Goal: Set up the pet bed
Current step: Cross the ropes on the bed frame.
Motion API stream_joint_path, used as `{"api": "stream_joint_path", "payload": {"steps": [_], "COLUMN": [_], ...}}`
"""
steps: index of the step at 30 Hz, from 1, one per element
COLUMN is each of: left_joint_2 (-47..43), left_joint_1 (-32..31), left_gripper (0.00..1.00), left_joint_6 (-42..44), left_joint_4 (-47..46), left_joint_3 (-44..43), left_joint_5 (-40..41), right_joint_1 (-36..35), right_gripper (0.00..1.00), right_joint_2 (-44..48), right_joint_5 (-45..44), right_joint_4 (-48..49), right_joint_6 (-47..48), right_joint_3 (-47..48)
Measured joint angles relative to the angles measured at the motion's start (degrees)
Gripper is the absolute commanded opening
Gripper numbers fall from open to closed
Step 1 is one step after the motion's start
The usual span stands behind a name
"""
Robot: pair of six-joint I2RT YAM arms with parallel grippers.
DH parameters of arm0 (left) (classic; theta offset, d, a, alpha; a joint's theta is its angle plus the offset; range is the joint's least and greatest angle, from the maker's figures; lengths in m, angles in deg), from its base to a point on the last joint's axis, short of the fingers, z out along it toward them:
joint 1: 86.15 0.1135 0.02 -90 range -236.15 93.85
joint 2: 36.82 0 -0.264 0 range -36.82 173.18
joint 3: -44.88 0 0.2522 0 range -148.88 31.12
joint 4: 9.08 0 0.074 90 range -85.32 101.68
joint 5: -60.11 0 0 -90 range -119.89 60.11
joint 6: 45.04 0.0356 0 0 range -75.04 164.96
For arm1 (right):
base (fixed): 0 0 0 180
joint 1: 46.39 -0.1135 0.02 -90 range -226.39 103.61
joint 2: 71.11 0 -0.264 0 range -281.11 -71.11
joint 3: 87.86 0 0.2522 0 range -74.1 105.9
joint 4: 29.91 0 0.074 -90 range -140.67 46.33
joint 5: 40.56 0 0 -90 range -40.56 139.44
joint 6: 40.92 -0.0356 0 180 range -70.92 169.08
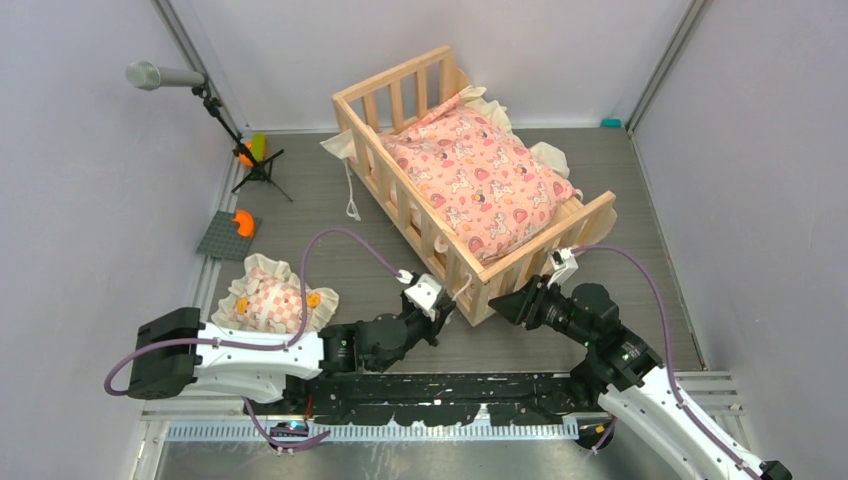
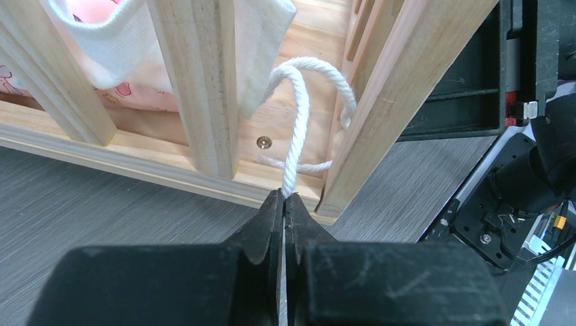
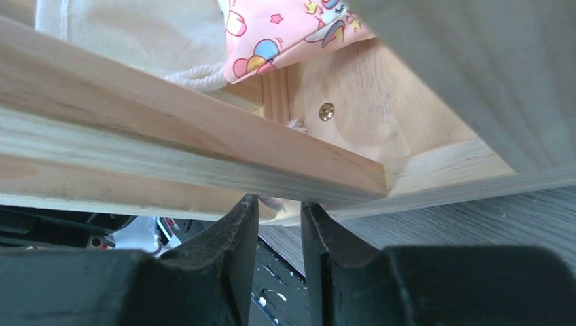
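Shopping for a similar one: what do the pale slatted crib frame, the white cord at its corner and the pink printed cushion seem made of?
Pale slatted crib frame: unpainted wood, visible grain. White cord: twisted strands, probably cotton. Pink printed cushion: soft matte fabric, puffy, likely stuffed.

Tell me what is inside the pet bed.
A pink printed cushion with cream frills fills the pet bed; a white cord comes out beside the near corner post. Whatever lies under the cushion is covered.
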Motion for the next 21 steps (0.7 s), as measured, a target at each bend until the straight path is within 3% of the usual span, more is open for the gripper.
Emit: {"api": "stream_joint_path", "payload": {"steps": [5, 21], "left_joint_2": [0.0, 1.3], "left_joint_1": [0.0, 0.0], "left_gripper": [0.0, 0.0], "left_joint_6": [0.0, 0.0], "left_joint_4": [0.0, 0.0], "left_joint_3": [0.0, 0.0], "left_joint_5": [0.0, -0.3], "right_joint_1": [-0.1, -0.2], "right_gripper": [0.38, 0.38], "right_joint_2": [1.2, 2.9], "right_joint_5": [-1.1, -1.4], "right_joint_4": [0.3, 1.5], "right_joint_6": [-2.2, -5.3], "right_joint_3": [-0.7, -1.4]}}
